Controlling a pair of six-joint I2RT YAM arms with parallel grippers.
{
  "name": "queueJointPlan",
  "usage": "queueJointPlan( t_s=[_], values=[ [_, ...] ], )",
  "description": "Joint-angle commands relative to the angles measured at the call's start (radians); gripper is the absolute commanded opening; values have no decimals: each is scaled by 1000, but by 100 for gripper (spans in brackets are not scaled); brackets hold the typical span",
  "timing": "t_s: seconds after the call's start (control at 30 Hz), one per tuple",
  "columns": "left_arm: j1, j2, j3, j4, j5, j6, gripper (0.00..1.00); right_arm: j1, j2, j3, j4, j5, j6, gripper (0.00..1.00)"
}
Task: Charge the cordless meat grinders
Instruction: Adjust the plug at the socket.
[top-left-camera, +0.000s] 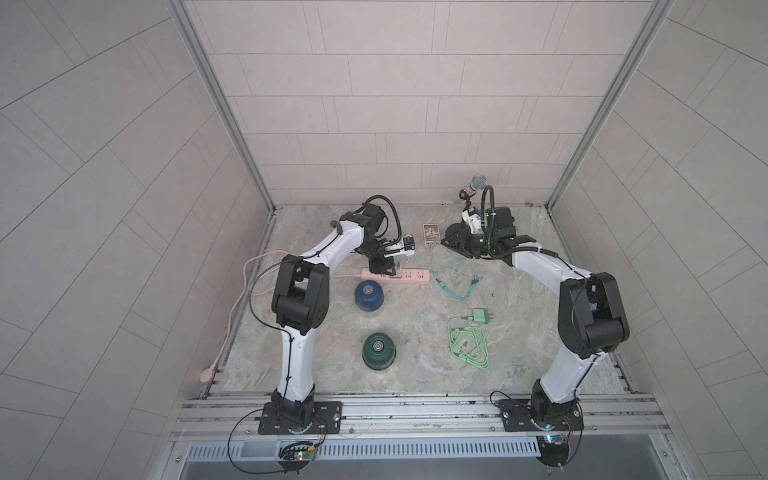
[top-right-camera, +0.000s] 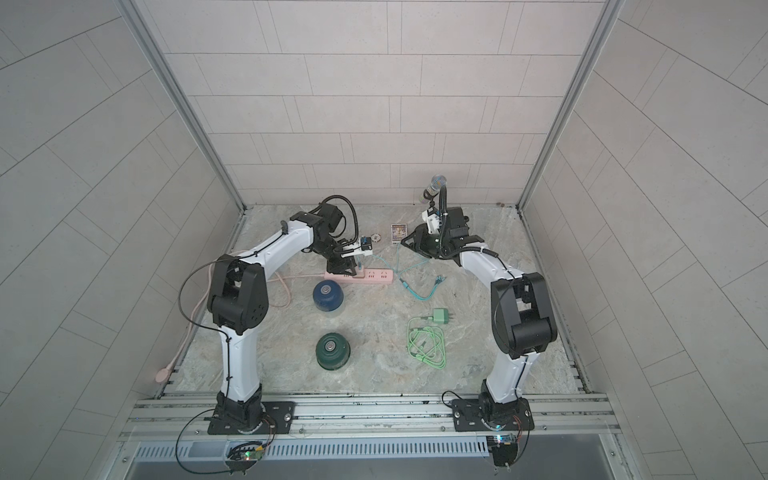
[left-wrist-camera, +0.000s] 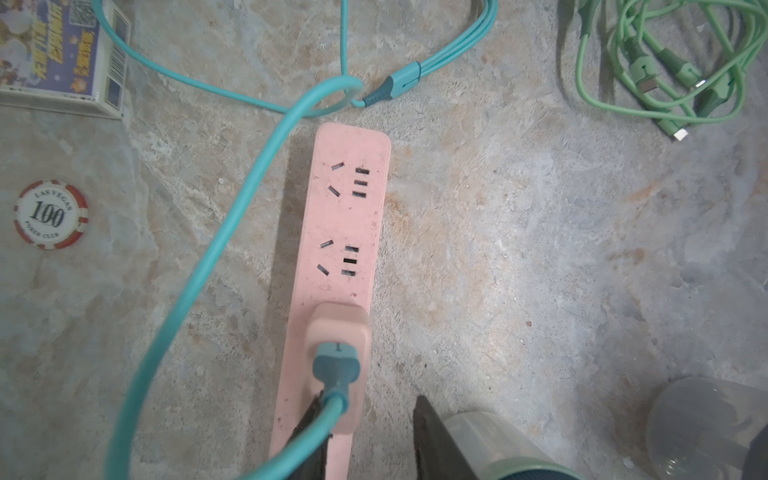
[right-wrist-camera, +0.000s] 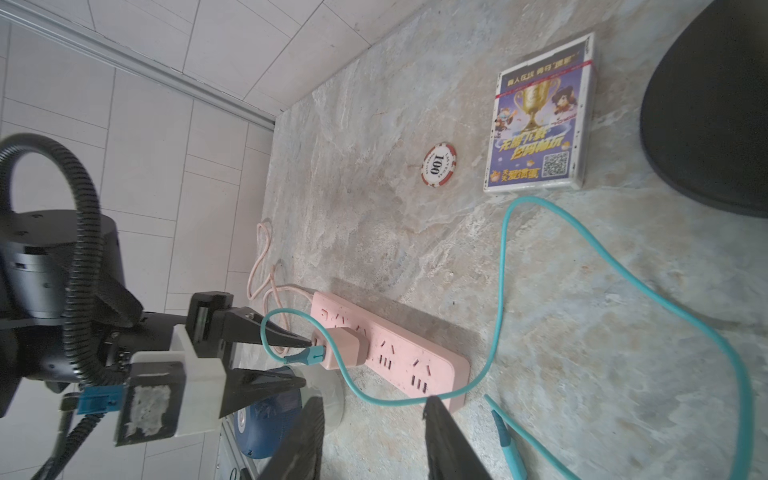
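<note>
With the adapter (left-wrist-camera: 337, 332) seated in the power strip (left-wrist-camera: 349, 199), the left tool (left-wrist-camera: 368, 399), jaws parted astride it, should lift off, sparing the teal cable (right-wrist-camera: 500, 270); the right tool (right-wrist-camera: 374, 401) gapes empty.

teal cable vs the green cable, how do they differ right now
The teal charging cable runs from a pink adapter plugged into the pink power strip; the light green charging cable has its green adapter lying loose, unplugged. The teal cable sprawls in wide open loops; the green cable is bunched in a tight coil. Both split into several connector tips.
</note>
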Motion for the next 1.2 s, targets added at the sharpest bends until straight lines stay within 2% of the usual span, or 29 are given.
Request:
queueJointPlan(
  t_s=[0.0,0.13,0.27,0.4,0.53,0.63,0.7,0.83,1.03,1.17],
  values=[
    [18,-82,-24,9,5,-69,37,41,-41,52,-127,74,-114,46],
    [48,-130,-69,84,14,-203,37,89,-68,71,-199,142,-176,51],
    [95,-166,-83,150,-20,-475,37,120,-97,48,-193,149,-157,53],
    [137,-166,-66,100,11,-652,36,171,-122,31,-191,159,-139,53],
    [178,-137,-52,69,125,-877,34,225,-118,46,-234,179,-154,54],
    [189,-102,-51,50,241,-981,33,251,-106,24,-205,170,-127,53],
    [182,-92,-62,59,293,-1021,32,270,-88,18,-197,163,-113,51],
    [162,-80,-84,64,318,-1054,32,318,-38,6,-154,167,-82,50],
    [121,-55,-106,67,282,-1058,33,323,68,17,-12,173,37,39],
    [118,-35,-114,80,264,-1066,32,322,140,72,15,172,75,37]
  ],
)
